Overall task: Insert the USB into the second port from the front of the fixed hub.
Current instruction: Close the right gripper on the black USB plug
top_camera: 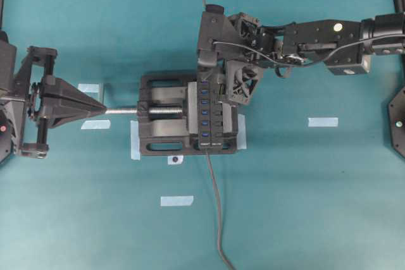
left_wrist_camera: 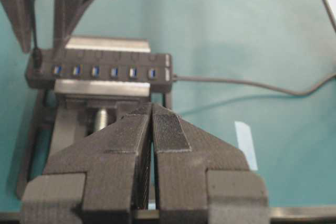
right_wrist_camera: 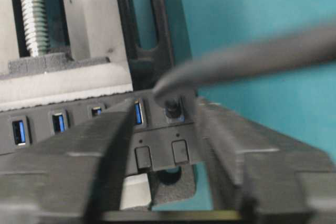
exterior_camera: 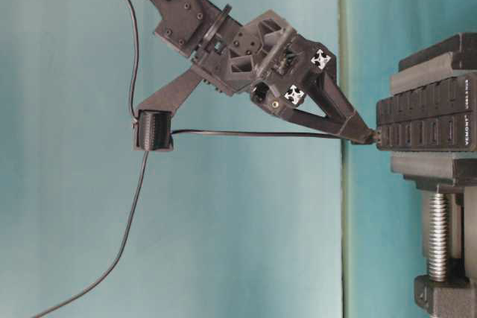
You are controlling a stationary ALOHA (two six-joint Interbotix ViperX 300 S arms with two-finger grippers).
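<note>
Right wrist view: USB (right_wrist_camera: 172,106) seated in fixed hub (right_wrist_camera: 68,129), between part-open right gripper (right_wrist_camera: 160,129) jaws, ungripped.

From my overhead view, the long narrow black hub bar (top_camera: 207,113) sits clamped in the wide black screw vise (top_camera: 166,115) mid-table. The small black USB plug (right_wrist_camera: 172,107) stands in the bar's end port, between the right gripper's (right_wrist_camera: 160,129) fingers.
</note>
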